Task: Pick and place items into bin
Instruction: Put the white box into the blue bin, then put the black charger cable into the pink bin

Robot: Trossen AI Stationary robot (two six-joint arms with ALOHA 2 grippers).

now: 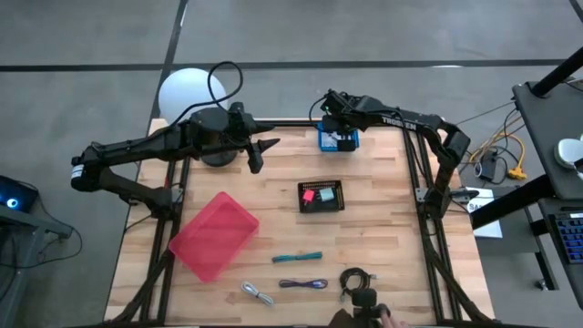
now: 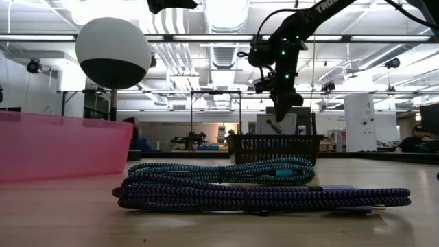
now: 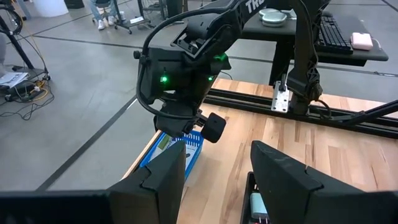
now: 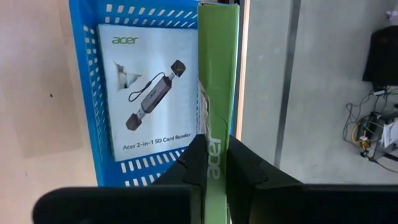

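Between the fingers of the right pincer (image 4: 211, 163) a narrow green Acer box (image 4: 217, 74) is clamped, seen edge-on, with its long axis running straight away from the pincer and the word "acer" readable along the edge. Directly beneath the pincer a blue basket (image 4: 99, 93) is seen at the far edge of the desk (image 1: 383, 228), and a white Acer package (image 4: 149, 93) lies flat in it, marked "acer" and "Acer 2-in-1 SD Card Reader". The held box is judged to hang just above or at the basket's rim; contact cannot be told.

From the right pincer, the black mesh basket (image 1: 321, 196) lies nearer the desk's middle, holding a pink and a mint-green piece, and the pink bin (image 1: 213, 234) lies well beyond it toward the left arm. If the pink bin is the target, a long carry across the desk would be required, and the left pincer (image 1: 264, 148) is judged the nearer one to it. That pincer is released, its fingers spread, hovering beside the white globe lamp (image 1: 187, 91).

Farthest from both pincers, near the front edge, a teal bundled cable, a purple coiled cable (image 1: 302, 284), a grey-white coiled cable (image 1: 257, 293) and a black coiled cable (image 1: 357, 281) lie untouched. "TROSSEN" is partly readable on the right arm.
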